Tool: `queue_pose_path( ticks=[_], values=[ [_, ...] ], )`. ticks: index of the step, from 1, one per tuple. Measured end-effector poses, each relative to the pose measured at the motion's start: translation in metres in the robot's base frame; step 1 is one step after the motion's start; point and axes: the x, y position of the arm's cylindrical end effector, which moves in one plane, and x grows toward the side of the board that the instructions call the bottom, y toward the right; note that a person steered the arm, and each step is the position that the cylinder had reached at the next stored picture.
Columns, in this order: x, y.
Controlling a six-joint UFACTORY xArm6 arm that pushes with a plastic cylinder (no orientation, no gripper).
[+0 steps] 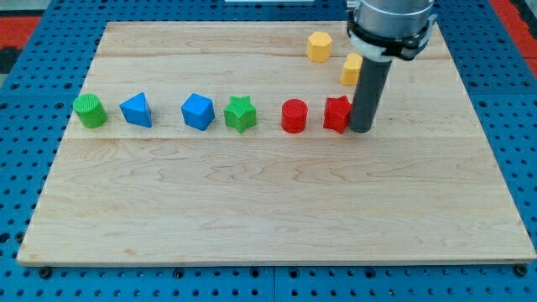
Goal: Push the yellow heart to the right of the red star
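The red star (pixel 336 114) lies on the wooden board (pixel 268 210) at the right end of a row of blocks. My tip (pixel 362 128) rests on the board just right of the red star, touching or nearly touching it. A yellow block (pixel 351 69), partly hidden behind the rod, sits above the red star; its shape cannot be made out. A second yellow block (pixel 319 46), looking hexagonal, lies further toward the view's top left.
The row runs left from the red star: a red cylinder (pixel 294 116), a green star (pixel 241 113), a blue cube-like block (pixel 198 111), a blue triangular block (pixel 137 110) and a green cylinder (pixel 90 111). A blue pegboard surrounds the board.
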Motion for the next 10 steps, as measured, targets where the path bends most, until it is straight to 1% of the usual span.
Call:
queue_pose_path(
  ticks=[1,2,3,4,5,6,7,8,9,10],
  values=[
    [-0.058,0.045],
    [-0.115,0.063],
    [-0.127,-0.005],
    [-0.127,-0.065],
    [-0.122,-0.070],
    [-0.109,-0.069],
    [-0.090,-0.045],
    [-0.090,-0.002],
    [-0.088,0.028],
    [-0.068,0.031]
  ],
)
